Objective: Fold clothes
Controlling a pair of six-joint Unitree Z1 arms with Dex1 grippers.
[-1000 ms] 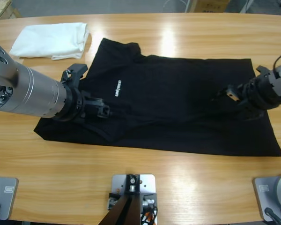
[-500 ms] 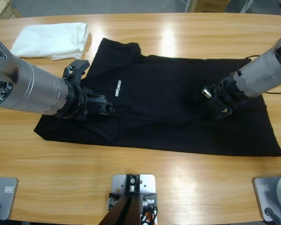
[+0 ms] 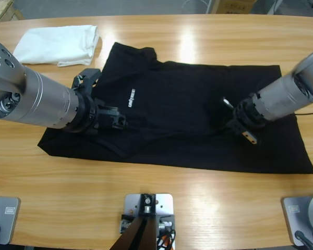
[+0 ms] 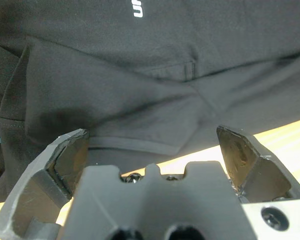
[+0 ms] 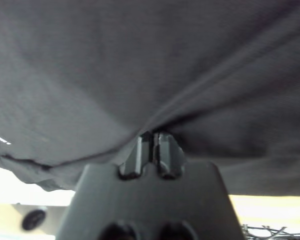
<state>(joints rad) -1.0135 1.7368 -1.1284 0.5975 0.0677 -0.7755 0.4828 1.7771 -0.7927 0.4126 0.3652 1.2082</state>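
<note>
The clothes are one black polo shirt point(image 3: 188, 94) spread flat across the table, collar to the far left, white chest lettering point(image 3: 131, 97) facing up. My left gripper point(image 3: 117, 119) hovers over the shirt's near-left part, below the lettering. In the left wrist view that gripper point(image 4: 152, 142) is open, with shirt cloth point(image 4: 140, 75) and a seam beyond its jaws and nothing between them. My right gripper point(image 3: 227, 117) sits on the shirt's right half. Seen from the right wrist, that gripper point(image 5: 151, 137) is shut on a pinch of shirt point(image 5: 140, 60), and creases fan out from it.
A white folded garment point(image 3: 57, 44) lies at the far left, just beyond the shirt's collar. Bare wooden table point(image 3: 198, 182) runs along the near edge in front of the shirt's hem.
The right arm has swung inward from the shirt's right edge toward its middle and lowered onto the cloth. The left gripper has barely shifted.
</note>
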